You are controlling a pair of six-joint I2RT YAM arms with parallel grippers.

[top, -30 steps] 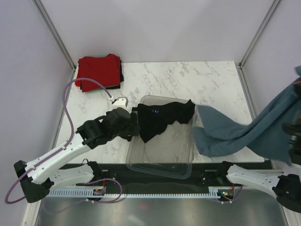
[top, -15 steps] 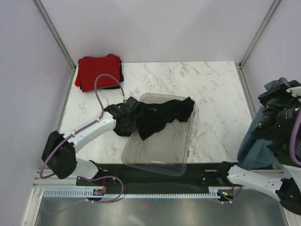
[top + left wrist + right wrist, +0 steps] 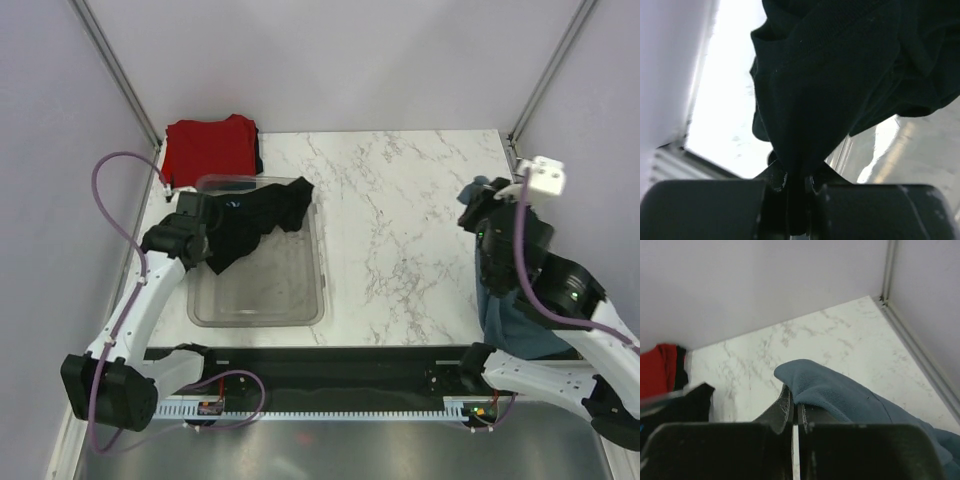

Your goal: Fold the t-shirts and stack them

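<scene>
Top external: one red t-shirt (image 3: 208, 148), two black t-shirts (image 3: 250, 215), one blue-grey t-shirt (image 3: 515, 322).

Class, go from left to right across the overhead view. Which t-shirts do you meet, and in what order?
red t-shirt (with a black one under it) → black t-shirt → blue-grey t-shirt. The tray is left out, since it overlaps the first two.
</scene>
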